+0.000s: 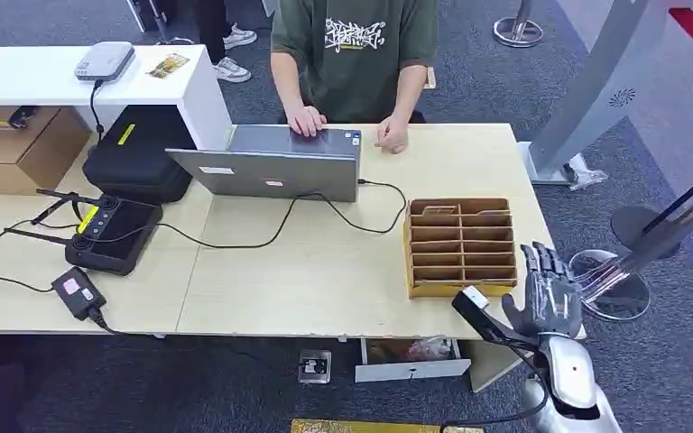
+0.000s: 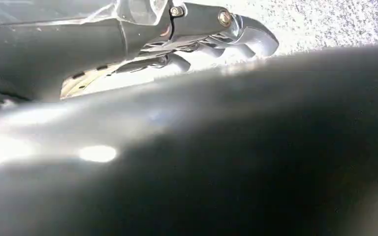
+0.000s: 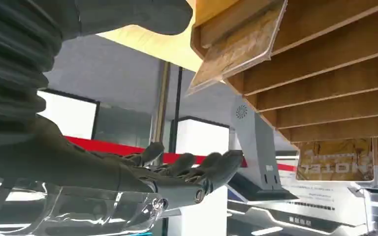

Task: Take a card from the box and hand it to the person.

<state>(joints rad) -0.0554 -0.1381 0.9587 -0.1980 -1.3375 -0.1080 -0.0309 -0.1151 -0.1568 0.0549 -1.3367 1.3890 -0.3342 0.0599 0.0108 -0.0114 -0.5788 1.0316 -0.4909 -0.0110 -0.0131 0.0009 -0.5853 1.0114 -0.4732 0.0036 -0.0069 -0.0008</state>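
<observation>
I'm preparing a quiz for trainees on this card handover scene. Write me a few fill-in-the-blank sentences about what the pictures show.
1. The slotted wooden card box sits on the table's ____ side, as the robot sees it.
2. The robot's right hand, fingers apart, holds ____.
3. The person in the green T-shirt rests one hand on the grey ____.
4. A black ____ runs from that device toward the box.

Missing words: right; nothing; laptop; cable

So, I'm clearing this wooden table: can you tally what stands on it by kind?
Laptop: 1
Antenna controller: 1
Power adapter: 1
Card box: 1
Black bag: 1
Cardboard box: 1
Total: 6
</observation>
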